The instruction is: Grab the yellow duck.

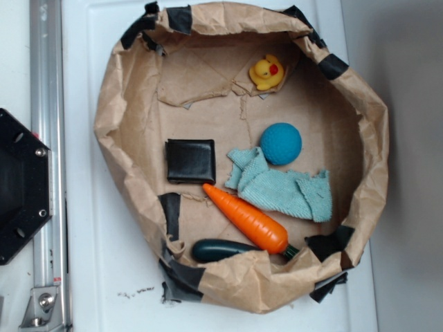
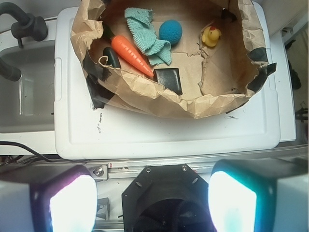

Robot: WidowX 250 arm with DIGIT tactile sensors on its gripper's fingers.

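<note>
You see the duck (image 1: pixel 267 72) in the exterior view near the paper nest's (image 1: pixel 111 117) top rim, right of centre, sitting alone on the brown floor, with the blue ball (image 1: pixel 281 143) below it and apart from it. The ball touches the teal cloth (image 1: pixel 280 187); the carrot (image 1: pixel 246 218) lies slantwise under the cloth's lower left edge, a dark green vegetable (image 1: pixel 220 250) sits by the lower wall, and a black square (image 1: pixel 190 160) rests left of the cloth. That view gives you no arm at all, only a black base plate (image 1: pixel 21 187) and a metal rail (image 1: pixel 45 138) at the left edge. The wrist view shows you what it lacks: the gripper (image 2: pixel 152 208) with its two glowing pads (image 2: pixel 72 205) spread wide, nothing between them, well short of the nest and over the robot's black base (image 2: pixel 166 198). It also shows you a sink (image 2: pixel 26 92) left of the white board (image 2: pixel 169 135). There the duck sits at the far right of the nest, right of the ball.
</note>
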